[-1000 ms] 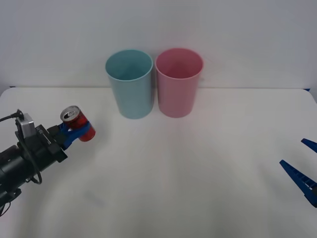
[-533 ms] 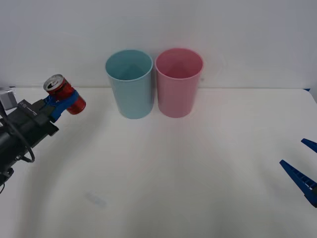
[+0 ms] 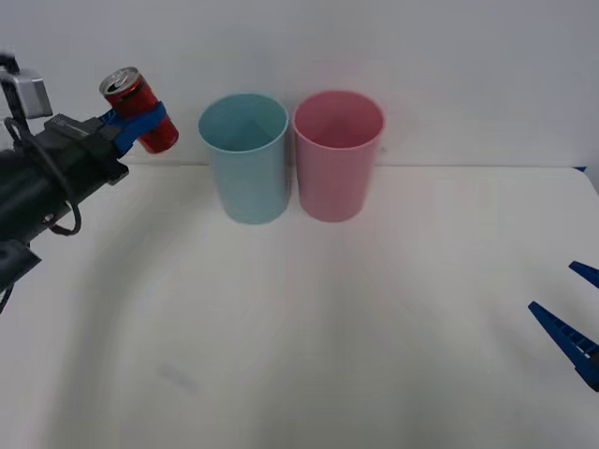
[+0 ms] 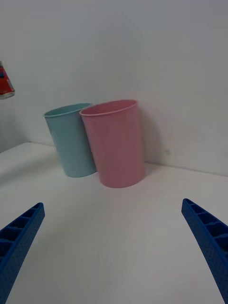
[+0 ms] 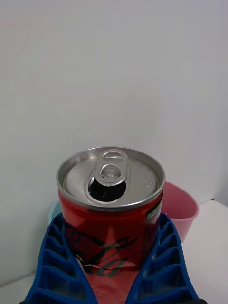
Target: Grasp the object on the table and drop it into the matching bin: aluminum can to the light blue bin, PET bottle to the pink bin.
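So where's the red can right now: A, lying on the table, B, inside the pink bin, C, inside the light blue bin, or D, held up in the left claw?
D: the left claw grips the red can in the air, to the left of the light blue bin.

**Colours on your table**

At the upper left you had the red can (image 3: 140,111) with its silver top and black script, between ribbed blue fingers (image 5: 161,261). At centre stood your light blue bin (image 3: 247,159) and pink bin (image 3: 337,157) on the plain white table (image 3: 374,327).

bins touching, light blue bin (image 3: 245,159), pink bin (image 3: 337,156), open table (image 3: 309,337) in front
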Robot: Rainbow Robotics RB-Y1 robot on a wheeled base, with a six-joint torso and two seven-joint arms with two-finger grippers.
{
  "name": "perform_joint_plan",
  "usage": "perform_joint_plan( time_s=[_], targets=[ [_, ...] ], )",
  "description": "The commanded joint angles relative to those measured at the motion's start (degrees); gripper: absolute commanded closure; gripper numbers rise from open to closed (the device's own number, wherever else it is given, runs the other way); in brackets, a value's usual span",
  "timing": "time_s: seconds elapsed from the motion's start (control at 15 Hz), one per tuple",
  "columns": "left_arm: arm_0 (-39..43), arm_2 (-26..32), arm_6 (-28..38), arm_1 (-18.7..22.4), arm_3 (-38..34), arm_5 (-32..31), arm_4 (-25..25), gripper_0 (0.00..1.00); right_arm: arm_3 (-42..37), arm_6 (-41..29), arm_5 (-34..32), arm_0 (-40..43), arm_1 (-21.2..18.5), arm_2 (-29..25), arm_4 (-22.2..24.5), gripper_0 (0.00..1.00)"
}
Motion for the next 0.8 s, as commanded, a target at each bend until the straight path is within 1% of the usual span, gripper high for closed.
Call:
perform_joint_plan(
  time_s=[0.07, 0.2, 0.47, 0.67, 0.8],
  targets=[
    [-5.37, -1.53, 3.66, -0.09, 3.01, -0.07, -5.97, 0.99, 0.0, 0.0, 0.0, 0.0, 0.0, 0.0, 0.0, 0.0],
    [-10.9, -2.93, 2.78, -0.09, 9.08, -0.07, -8.43, 0.98, 0.0, 0.0, 0.0, 0.0, 0.0, 0.0, 0.0, 0.0],
    [-18.64, -4.78, 1.46, -0.09, 17.6, 0.02, -12.91, 0.96, 0.0, 0.0, 0.0, 0.0, 0.0, 0.0, 0.0, 0.0],
    [-24.7, -6.8, 0.23, -0.09, 25.25, 0.81, -14.14, 0.97, 0.0, 0.0, 0.0, 0.0, 0.0, 0.0, 0.0, 0.0],
    [-28.39, -8.91, -0.39, -0.09, 30.08, 2.75, -14.32, 0.96, 0.0, 0.0, 0.0, 0.0, 0.0, 0.0, 0.0, 0.0]
  ],
)
